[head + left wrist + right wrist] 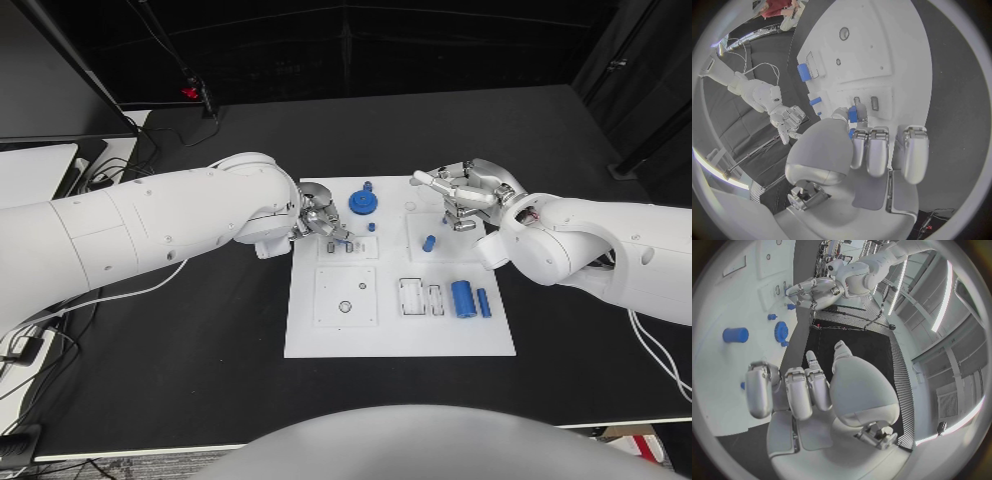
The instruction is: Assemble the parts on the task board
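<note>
Two white arms meet over the task board (pixel 397 330), the white plate at the middle of the black table (pixel 173 380); assembly looks partly done; a blue gear (pixel 364 203) sits near the board's far edge, with a small blue peg (pixel 372 227) just beside it and another blue part (pixel 428 241) standing further right; a blue cylinder (pixel 463 298) and a slimmer blue bar (pixel 483 302) lie side by side towards the board's right edge, apparently not yet seated, and the round recesses (pixel 346 306) near the left edge stay unfilled; the left hand (pixel 320 225) reaches over the board's far left corner, fingers curled round a small blue piece (pixel 852 114) pinched at their tips, just above a row of slots; the right hand (pixel 464 195) hovers over the far right corner, fingers spread, holding nothing.
</note>
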Motion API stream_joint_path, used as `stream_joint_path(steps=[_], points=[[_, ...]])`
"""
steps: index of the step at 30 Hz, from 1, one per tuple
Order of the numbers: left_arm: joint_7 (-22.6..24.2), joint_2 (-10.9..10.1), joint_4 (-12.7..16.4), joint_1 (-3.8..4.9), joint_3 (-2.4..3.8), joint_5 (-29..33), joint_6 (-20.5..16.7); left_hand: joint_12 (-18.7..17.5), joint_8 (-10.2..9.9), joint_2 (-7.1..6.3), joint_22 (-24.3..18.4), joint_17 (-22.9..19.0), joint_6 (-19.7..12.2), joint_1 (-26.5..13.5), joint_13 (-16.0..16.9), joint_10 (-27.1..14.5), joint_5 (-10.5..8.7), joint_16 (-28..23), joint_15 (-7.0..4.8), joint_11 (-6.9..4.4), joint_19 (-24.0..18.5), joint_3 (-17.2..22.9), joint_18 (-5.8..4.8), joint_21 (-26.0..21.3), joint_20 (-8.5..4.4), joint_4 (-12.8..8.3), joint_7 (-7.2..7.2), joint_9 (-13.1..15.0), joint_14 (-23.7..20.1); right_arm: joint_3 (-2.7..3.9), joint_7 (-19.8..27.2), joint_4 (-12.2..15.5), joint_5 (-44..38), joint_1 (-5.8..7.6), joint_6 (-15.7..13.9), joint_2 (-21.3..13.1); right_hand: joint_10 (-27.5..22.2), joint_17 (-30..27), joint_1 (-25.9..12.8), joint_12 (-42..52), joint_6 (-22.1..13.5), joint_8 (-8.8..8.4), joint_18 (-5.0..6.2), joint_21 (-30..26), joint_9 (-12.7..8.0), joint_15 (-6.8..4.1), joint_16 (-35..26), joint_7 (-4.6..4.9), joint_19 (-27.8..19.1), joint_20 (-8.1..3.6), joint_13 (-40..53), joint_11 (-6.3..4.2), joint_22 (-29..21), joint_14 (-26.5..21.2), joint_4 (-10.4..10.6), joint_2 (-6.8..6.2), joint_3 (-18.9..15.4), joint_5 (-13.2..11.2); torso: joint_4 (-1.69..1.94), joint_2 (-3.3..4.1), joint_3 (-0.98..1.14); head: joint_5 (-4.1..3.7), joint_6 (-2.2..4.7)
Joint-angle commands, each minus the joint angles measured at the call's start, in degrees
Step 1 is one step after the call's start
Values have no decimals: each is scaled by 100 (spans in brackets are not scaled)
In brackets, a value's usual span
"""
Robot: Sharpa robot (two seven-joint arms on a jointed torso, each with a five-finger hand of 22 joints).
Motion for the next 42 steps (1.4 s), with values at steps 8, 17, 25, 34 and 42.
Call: stream_joint_path(steps=[8, 17, 25, 34, 42], points=[[-253, -90, 40, 12, 3, 0, 215, -31, 16, 374, 1506, 1509, 112, 352, 1507, 619, -37, 5, -40, -29, 598, 60, -37, 18, -34, -7, -52, 6, 586, 0, 42, 15, 12, 4, 36, 8, 597, 1508, -1, 15, -32, 28, 42, -44, 7, 32, 14, 90, -40, 7, 1508, 43, 1122, 595, -10, 55, -36, -4, -10, 1, -4, 15, -6], [-370, -53, 3, 0, 3, -1, 266, -31, 13, 372, 1506, 1509, 121, 340, 1507, 619, -45, 5, -40, -31, 598, 69, -37, 18, -33, -9, -54, 6, 586, -1, 57, 24, 12, 3, 30, 6, 597, 1508, 0, 15, -32, 29, 42, -45, 7, 32, 14, 90, -41, 7, 1508, 43, 1121, 595, -10, 56, -37, -5, -10, 6, -5, 22, -14], [-414, 7, -37, -11, 3, -1, 261, -31, 12, 366, 1506, 1509, 121, 340, 1507, 619, -47, 5, -40, -32, 598, 71, -37, 18, -33, -11, -56, 6, 586, -1, 63, 28, 12, 3, 33, 10, 597, 1508, 1, 15, -34, 32, 43, -48, 7, 32, 14, 90, -44, 7, 1508, 43, 1120, 595, -10, 58, -40, -5, -6, 6, -3, 20, -25], [-397, 91, -104, -21, 2, -1, 271, -31, 9, 364, 1506, 1509, 120, 339, 1507, 619, -47, 5, -40, -33, 598, 75, -37, 18, -32, -12, -57, 6, 586, -1, 66, 29, 12, 3, 37, 12, 597, 1508, 1, 15, -36, 37, 44, -54, 7, 33, 14, 90, -49, 7, 1508, 43, 1117, 595, -9, 59, -45, -6, -8, 4, -5, 15, -47], [-397, 164, -161, -27, 2, -1, 304, -31, 4, 364, 1506, 1509, 116, 339, 1507, 619, -45, 5, -40, -34, 598, 84, -37, 18, -32, -13, -58, 6, 586, -1, 74, 42, 12, 3, 41, 17, 597, 1508, 0, 15, -36, 40, 44, -54, 8, 33, 14, 90, -49, 7, 1508, 43, 1117, 595, -9, 60, -47, -7, -11, 3, -2, 18, -53]])
